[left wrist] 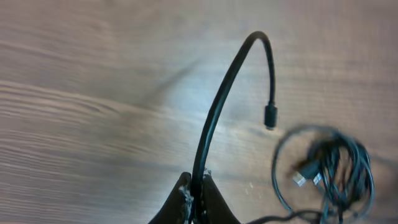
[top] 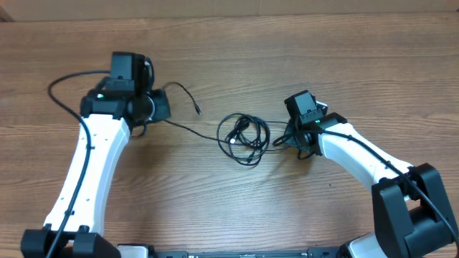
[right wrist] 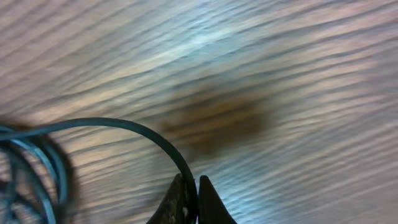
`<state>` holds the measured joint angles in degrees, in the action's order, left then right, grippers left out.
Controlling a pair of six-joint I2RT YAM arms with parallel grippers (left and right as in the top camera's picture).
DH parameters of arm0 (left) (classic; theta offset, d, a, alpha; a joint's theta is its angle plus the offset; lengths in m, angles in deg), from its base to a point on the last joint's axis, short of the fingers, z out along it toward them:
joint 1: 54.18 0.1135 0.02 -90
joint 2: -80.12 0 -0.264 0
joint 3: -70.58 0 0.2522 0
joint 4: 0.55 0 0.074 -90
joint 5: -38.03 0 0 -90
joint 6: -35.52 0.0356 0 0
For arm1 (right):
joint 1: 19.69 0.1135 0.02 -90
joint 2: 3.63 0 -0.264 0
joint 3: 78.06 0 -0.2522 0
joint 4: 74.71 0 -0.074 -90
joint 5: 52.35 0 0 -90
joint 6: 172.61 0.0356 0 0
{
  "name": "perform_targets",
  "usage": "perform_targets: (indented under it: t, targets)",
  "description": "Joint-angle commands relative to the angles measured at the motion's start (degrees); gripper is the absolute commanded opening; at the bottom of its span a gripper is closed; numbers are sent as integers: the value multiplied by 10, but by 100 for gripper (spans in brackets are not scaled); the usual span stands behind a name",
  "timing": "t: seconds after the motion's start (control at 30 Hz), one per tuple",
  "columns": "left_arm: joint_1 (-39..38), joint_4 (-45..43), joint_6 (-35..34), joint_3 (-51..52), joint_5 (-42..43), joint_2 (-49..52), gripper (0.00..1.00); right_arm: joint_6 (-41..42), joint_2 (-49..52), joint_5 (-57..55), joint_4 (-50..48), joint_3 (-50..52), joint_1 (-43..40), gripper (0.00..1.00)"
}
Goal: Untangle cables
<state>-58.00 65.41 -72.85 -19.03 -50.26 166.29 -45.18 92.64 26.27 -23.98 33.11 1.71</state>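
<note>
We see the cables (top: pixel 244 137) lying as a loose tangle of loops on the wooden table (top: pixel 229 50) at the centre of the overhead frame, between the two arms. Our left claw (left wrist: pixel 196 190) is clamped shut on one strand, which arcs up the frame to a small plug (left wrist: pixel 270 116). Our right claw (right wrist: pixel 191 190), just right of the tangle, is pinched on another strand that curves left into the loops.

Tabletop (top: pixel 229 43): wood grain seen, smooth, faint sheen. Cables (top: pixel 244 140): black sheath, smooth, slight gloss noted. Left arm (top: pixel 90 165), right arm (top: pixel 355 154), flanking cables: shells of white glossy plastic, joints of matt black.
</note>
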Motion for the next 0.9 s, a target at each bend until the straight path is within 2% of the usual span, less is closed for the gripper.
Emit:
perform_targets:
  t: [0.0,0.03,0.1,0.17,0.23,0.4,0.47,0.6,0.7,0.8,0.87]
  targets:
    - [12,-6,-18,-39,-40,-22,12,-23,-28,-27,-2,-14,-3,6]
    - [12,-7,-18,-42,-27,-22,23,-44,-33,-7,-2,-17,-3,11]
    - [11,-7,-18,-41,13,-21,37,-82,-42,30,-2,-26,-3,32]
    - [10,-3,-18,-39,57,-17,47,-119,-53,73,-2,-38,-3,47]
    - [6,-2,-18,-38,91,-10,52,-131,-64,92,-1,-50,-3,54]
    - [-18,-4,-18,-37,134,17,45,-132,-88,89,0,-69,-3,62]
    - [-36,-14,-9,-37,134,31,45,-136,-95,84,-2,-72,-3,66]
    - [-82,-44,9,-37,134,70,53,-137,-107,63,-2,-78,-3,80]
    - [-118,-68,19,-37,134,102,55,-137,-122,63,3,-80,-11,83]
    - [-153,-92,16,-37,134,134,51,-137,-135,64,13,-80,-27,85]
    - [-176,-105,7,-37,134,155,45,-137,-142,64,23,-80,-42,85]
